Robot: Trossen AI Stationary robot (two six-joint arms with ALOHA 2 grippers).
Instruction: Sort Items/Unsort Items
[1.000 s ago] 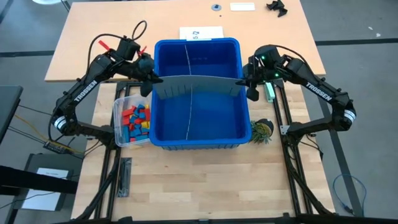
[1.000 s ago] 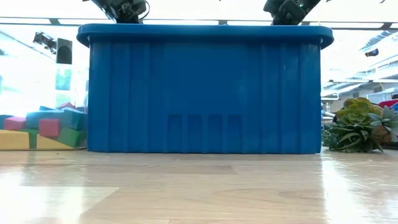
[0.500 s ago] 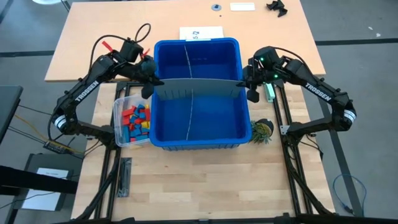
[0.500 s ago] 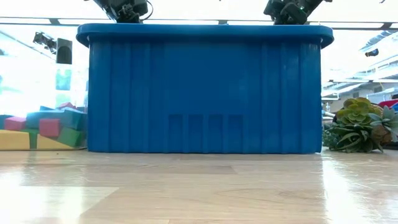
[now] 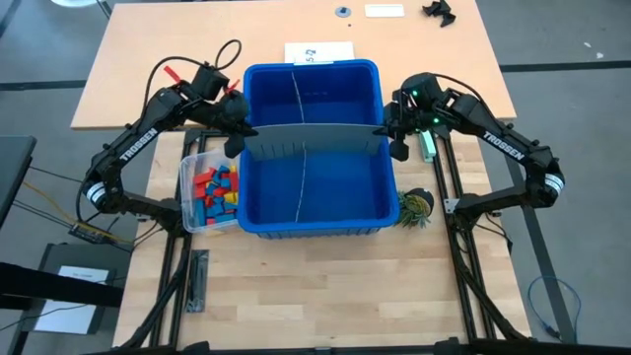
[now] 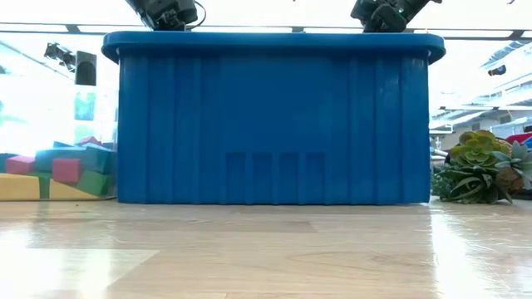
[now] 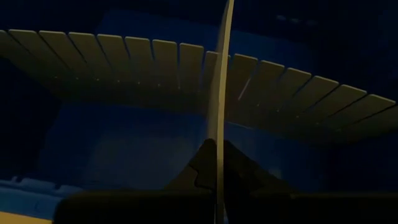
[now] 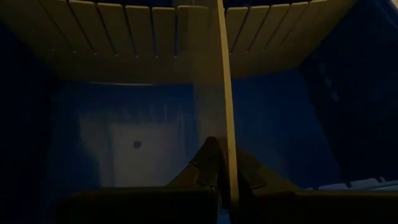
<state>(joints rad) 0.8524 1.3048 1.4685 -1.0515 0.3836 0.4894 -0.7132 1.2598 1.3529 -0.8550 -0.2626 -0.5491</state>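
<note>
The left gripper (image 5: pixel 237 136) is clamped on the left end of the grey slotted divider sheet (image 5: pixel 311 139), which spans the large blue bin (image 5: pixel 312 222) to its right. Just below and left of it, outside the bin, the toy blocks (image 5: pixel 216 191) lie in a clear container (image 5: pixel 187 173). The right gripper (image 5: pixel 396 138) pinches the sheet's right end; a small plant (image 5: pixel 416 207) sits below it.

Blue bin (image 6: pixel 274 116) fills the middle; coloured blocks (image 6: pixel 58 173) left; succulent (image 6: pixel 480 170) right.
</note>
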